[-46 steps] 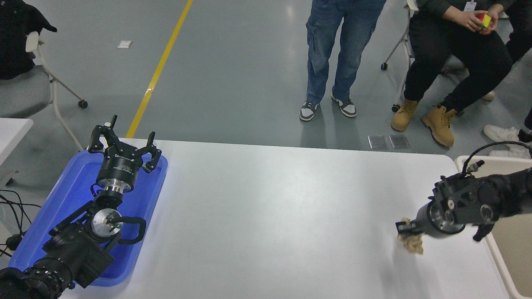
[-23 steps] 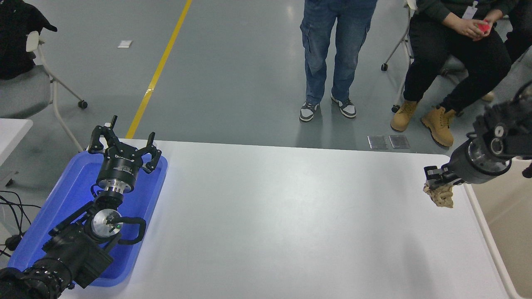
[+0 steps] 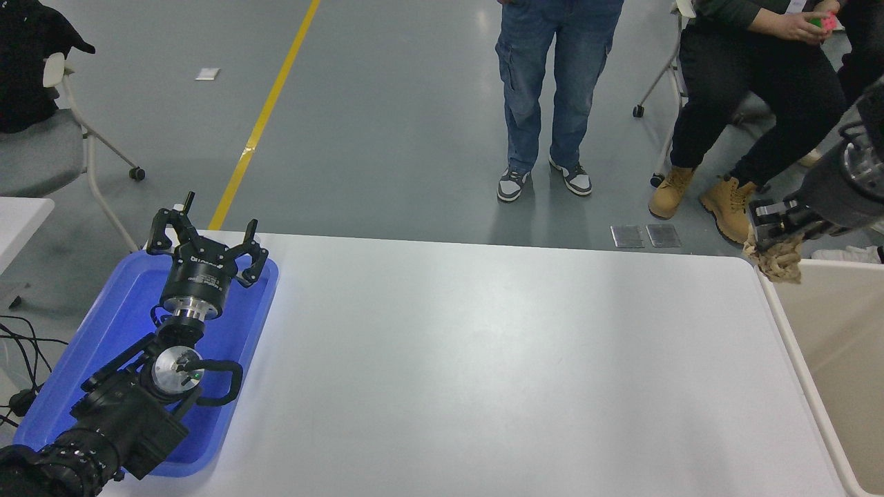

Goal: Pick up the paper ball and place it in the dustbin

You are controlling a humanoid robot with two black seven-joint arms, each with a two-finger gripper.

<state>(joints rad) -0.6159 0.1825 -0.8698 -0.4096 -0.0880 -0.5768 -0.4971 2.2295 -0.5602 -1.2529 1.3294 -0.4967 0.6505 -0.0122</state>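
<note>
Head view: tray [image 3: 228,331] at 8 o'clock under the splayed left gripper [image 3: 206,243] — right gripper [image 3: 773,224] at 3 o'clock clenches the ball [image 3: 779,261] above the bin [image 3: 794,338] rim.

Bright, even overhead light; sharp focus.
</note>
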